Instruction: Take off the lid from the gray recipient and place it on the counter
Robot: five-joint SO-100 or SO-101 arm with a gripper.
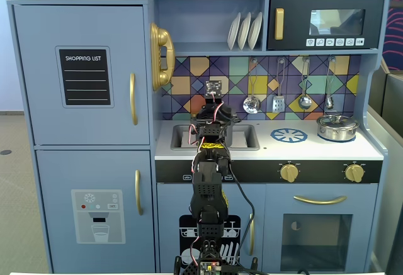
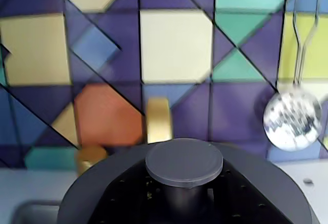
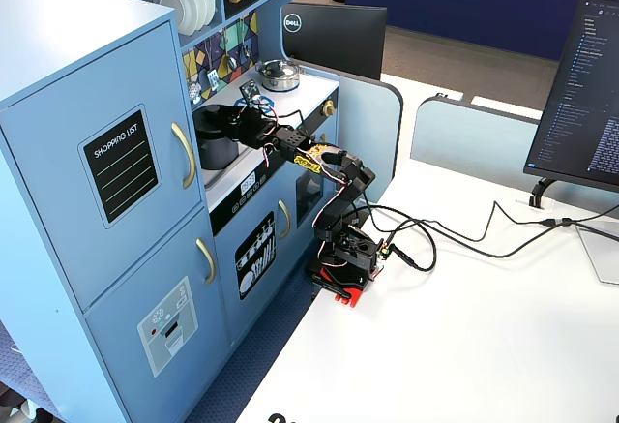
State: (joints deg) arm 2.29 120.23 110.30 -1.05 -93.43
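The gray recipient (image 3: 215, 152) stands in the sink recess at the counter's left end. Its lid (image 2: 256, 172) fills the bottom of the wrist view, with the round knob (image 2: 184, 161) at the centre. My gripper (image 2: 182, 196) has its black jaws on either side of the knob's stem and looks shut on it. From the side, the gripper (image 3: 235, 119) sits on top of the pot. I cannot tell whether the lid rests on the pot or is slightly lifted. From the front, the arm and gripper (image 1: 214, 116) hide the pot. The white counter (image 1: 327, 150) runs off to the right.
A shiny silver pot (image 1: 337, 126) sits at the counter's right end, beside the blue burner print (image 1: 289, 135). Ladles and a slotted spoon (image 2: 292, 119) hang on the tiled backsplash. The gold faucet (image 2: 159, 119) rises just behind the lid. The sink (image 1: 186, 138) lies under the gripper.
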